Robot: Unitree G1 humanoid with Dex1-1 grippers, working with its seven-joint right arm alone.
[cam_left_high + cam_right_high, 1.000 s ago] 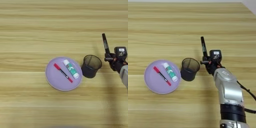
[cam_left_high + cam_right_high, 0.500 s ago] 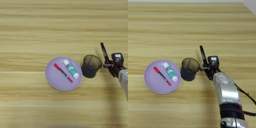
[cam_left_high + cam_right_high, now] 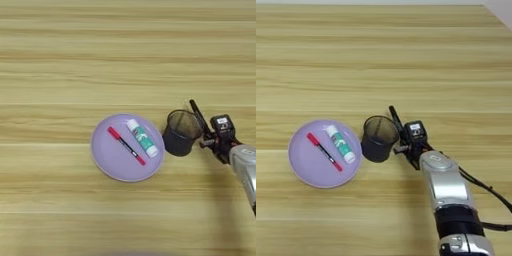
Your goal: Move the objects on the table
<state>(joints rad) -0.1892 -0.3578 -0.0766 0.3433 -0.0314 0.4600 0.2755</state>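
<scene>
A round lilac plate (image 3: 117,160) lies left of centre on the table (image 3: 100,60). On it rest a thin red pen (image 3: 125,145) and a white-and-green glue stick (image 3: 142,137). Just right of the plate stands the black wire-mesh pen cup (image 3: 181,133). My right gripper (image 3: 404,141) is shut on the slim black marker (image 3: 395,120), which stands tilted left at the cup's right rim, its top leaning away. The silver forearm (image 3: 448,187) comes in from the bottom right.
The pen cup (image 3: 378,139) and plate (image 3: 311,165) sit close together with a small gap between them. A black cable (image 3: 486,187) trails from the forearm to the right. The table's far right corner (image 3: 491,7) shows at the top right.
The gripper has carried the marker left and toward me, from just right of the cup to its right rim. The marker has come lower. Plate, pen and glue stick have not moved.
</scene>
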